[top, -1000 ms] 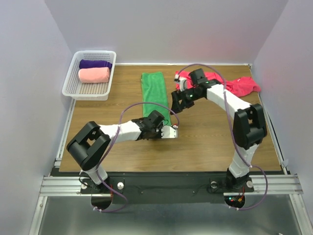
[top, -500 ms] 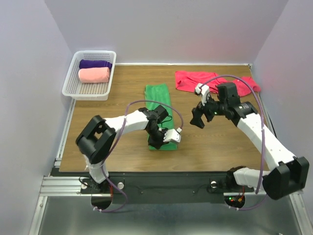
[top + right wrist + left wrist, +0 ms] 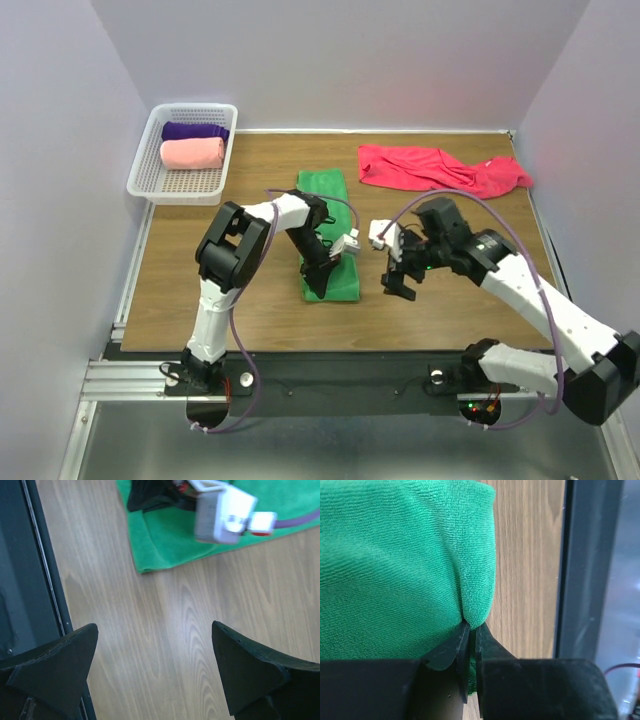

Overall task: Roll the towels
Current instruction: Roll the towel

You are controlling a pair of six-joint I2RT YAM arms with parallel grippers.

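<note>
Rolling looks about to begin: the left gripper [image 3: 470, 632] pinches tight the end of the green towel [image 3: 395, 555] toward the near edge of the tabletop [image 3: 200, 300] and must curl it over, while the right gripper [image 3: 155, 626] hovers alongside, spread wide.

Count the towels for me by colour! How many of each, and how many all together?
Purple towel: 1
Salmon-pink towel: 1
Green towel: 1
Crimson towel: 1
Total: 4 towels
</note>
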